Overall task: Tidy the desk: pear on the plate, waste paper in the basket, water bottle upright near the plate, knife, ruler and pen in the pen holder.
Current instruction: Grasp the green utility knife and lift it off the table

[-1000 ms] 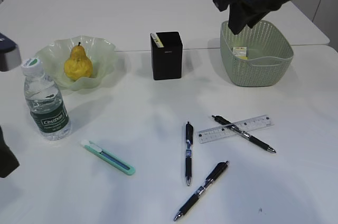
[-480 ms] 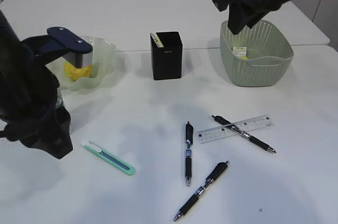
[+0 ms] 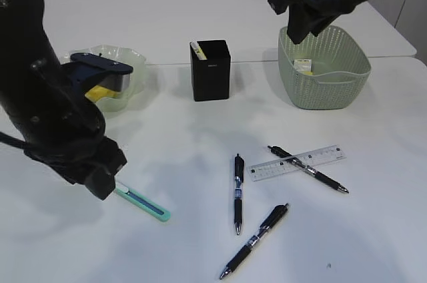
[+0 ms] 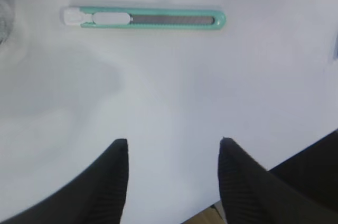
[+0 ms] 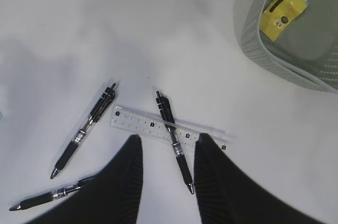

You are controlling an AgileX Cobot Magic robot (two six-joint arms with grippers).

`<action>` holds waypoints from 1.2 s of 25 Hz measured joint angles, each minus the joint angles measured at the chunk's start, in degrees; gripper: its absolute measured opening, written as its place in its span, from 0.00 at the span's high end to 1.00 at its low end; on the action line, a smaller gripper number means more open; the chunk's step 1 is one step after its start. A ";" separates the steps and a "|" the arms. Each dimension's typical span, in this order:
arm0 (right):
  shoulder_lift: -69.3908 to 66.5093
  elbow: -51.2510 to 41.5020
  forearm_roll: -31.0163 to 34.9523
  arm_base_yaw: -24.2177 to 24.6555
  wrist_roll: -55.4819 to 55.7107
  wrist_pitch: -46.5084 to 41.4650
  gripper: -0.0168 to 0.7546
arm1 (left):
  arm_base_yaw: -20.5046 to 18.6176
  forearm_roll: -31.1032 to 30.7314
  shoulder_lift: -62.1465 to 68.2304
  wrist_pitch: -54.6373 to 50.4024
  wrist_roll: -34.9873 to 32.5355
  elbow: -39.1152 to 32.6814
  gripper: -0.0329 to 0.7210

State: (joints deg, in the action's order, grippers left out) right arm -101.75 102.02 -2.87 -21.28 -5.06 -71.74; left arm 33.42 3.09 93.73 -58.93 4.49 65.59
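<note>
The knife (image 4: pixel 143 18) lies flat on the desk (image 3: pixel 180 143), near left, just beyond the left gripper (image 4: pixel 171 152), whose jaws stand apart and empty. It looks light, stiff and slick, low to the tabletop; pinching across its narrow mid-body seems safest. The right gripper (image 5: pixel 166 147) hangs unclenched, holding nothing, above the ruler (image 5: pixel 169 130).

You see the teal knife (image 4: pixel 143 18) lying flat on the white desk (image 3: pixel 200 149). The clear ruler (image 3: pixel 297 162) lies on top of one of three black pens (image 3: pixel 307 169). The black pen holder (image 3: pixel 211 69) stands upright; yellow waste paper (image 5: pixel 284 14) sits in the green basket (image 3: pixel 327 89).
</note>
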 joint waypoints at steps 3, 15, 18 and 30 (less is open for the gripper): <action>0.00 0.00 0.00 0.00 0.00 0.00 0.62 | -0.40 0.00 1.06 1.18 5.63 1.49 0.45; 0.00 0.00 1.30 0.00 0.00 0.00 0.62 | -3.12 0.32 1.42 5.39 30.13 2.05 0.45; 0.00 0.00 1.74 0.00 0.00 0.00 0.62 | -3.12 0.65 1.42 7.10 38.18 2.05 0.45; 0.00 0.00 3.26 0.00 0.00 0.05 0.62 | -3.12 5.43 2.94 12.71 54.41 2.10 0.45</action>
State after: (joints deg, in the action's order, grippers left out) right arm -101.75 102.02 0.39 -21.28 -5.06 -71.69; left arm 30.30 8.52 96.67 -46.22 58.89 67.69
